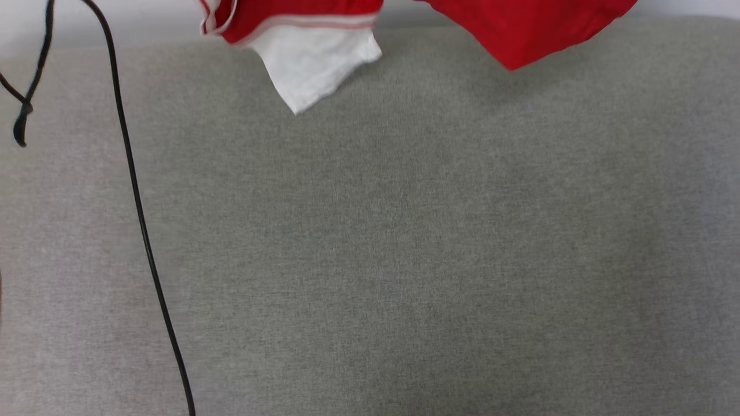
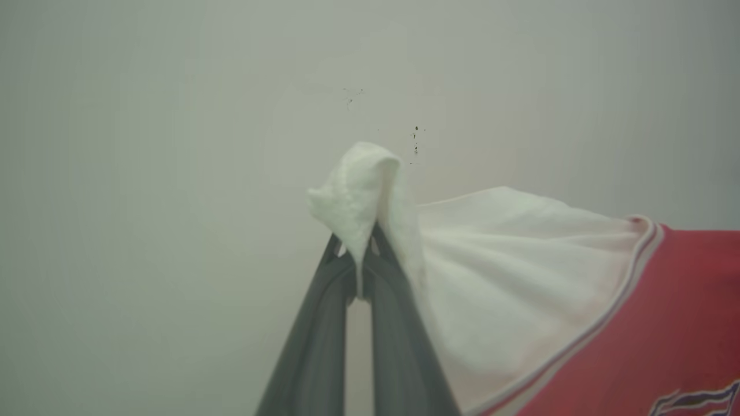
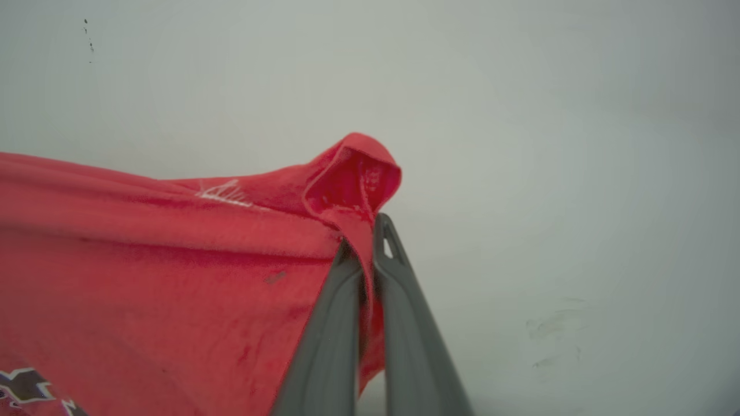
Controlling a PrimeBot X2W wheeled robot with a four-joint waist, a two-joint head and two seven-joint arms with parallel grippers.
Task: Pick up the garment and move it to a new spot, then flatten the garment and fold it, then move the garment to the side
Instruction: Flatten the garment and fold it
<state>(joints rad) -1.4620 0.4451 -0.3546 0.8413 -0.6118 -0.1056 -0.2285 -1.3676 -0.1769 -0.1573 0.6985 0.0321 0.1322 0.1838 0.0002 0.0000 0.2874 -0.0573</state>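
The garment [image 1: 520, 29], a red shirt with a white sleeve [image 1: 315, 66] and striped trim, hangs at the top of the head view above the grey cloth surface [image 1: 404, 242]. In the left wrist view my left gripper [image 2: 359, 245] is shut on a pinch of the white sleeve [image 2: 509, 260], with red fabric and part of the lettering at the lower right. In the right wrist view my right gripper [image 3: 365, 242] is shut on a fold of the red body [image 3: 173, 271]. The shirt stretches between the two grippers, in front of a pale wall.
A black cable [image 1: 136, 196] runs down the left part of the grey surface, with a shorter cable end [image 1: 23, 110] dangling at the far left. A pale wall [image 1: 115, 20] borders the surface's far edge.
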